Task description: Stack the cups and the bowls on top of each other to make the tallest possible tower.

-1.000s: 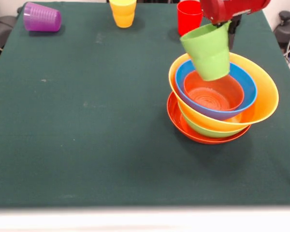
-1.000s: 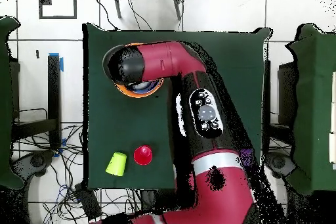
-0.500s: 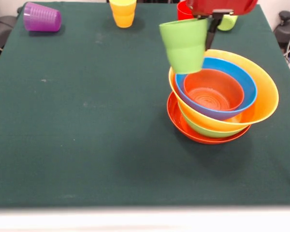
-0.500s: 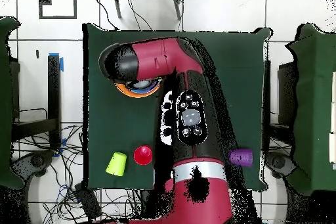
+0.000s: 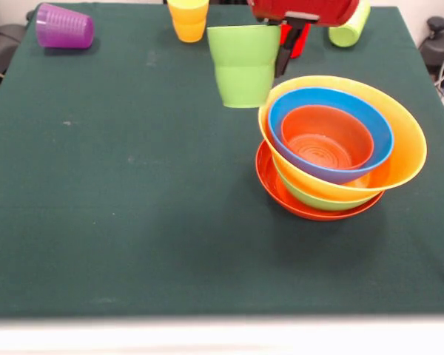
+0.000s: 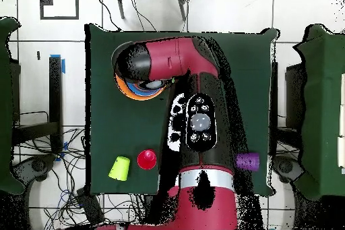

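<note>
Jaws clamp a light green cup [image 5: 244, 65] beside the nested bowls [image 5: 340, 151]; small orange bowl [image 5: 327, 136] sits empty.

Light green cup [image 5: 243, 65] upright, lifted beside nested bowls [image 5: 340, 148]

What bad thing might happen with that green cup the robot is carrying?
The gripper holds the green cup only at its rim, so it might slip and fall on the table beside the bowls. The bowls sit tilted in their pile, so a bump from the cup or arm could tip them.
</note>
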You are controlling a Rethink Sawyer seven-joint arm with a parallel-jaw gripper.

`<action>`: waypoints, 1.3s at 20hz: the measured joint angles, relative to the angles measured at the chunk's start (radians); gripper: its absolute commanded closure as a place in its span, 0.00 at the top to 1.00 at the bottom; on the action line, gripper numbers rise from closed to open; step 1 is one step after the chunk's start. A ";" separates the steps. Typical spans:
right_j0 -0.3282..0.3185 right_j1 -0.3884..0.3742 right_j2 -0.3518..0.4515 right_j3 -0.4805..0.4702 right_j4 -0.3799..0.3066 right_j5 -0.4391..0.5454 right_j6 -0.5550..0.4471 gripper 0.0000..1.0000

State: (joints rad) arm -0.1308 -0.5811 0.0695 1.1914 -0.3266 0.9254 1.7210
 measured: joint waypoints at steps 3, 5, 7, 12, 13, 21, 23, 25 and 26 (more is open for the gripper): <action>0.004 0.018 -0.011 -0.005 0.011 0.014 0.000 0.00; 0.010 0.042 -0.018 -0.013 0.027 0.032 0.000 0.00; 0.014 0.051 -0.021 -0.015 0.035 0.040 0.000 0.00; 0.036 0.096 -0.035 -0.034 0.064 0.070 0.005 0.00; 0.039 0.102 -0.038 -0.036 0.068 0.072 0.007 0.00; 0.082 0.127 -0.074 -0.051 0.105 0.080 0.033 0.00; 0.089 0.128 -0.078 -0.056 0.112 0.080 0.035 0.00; 0.094 0.130 -0.081 -0.059 0.119 0.080 0.035 0.00; 0.097 0.131 -0.082 -0.060 0.125 0.080 0.035 0.00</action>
State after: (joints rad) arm -0.0334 -0.4500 -0.0124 1.1314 -0.2016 1.0050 1.7564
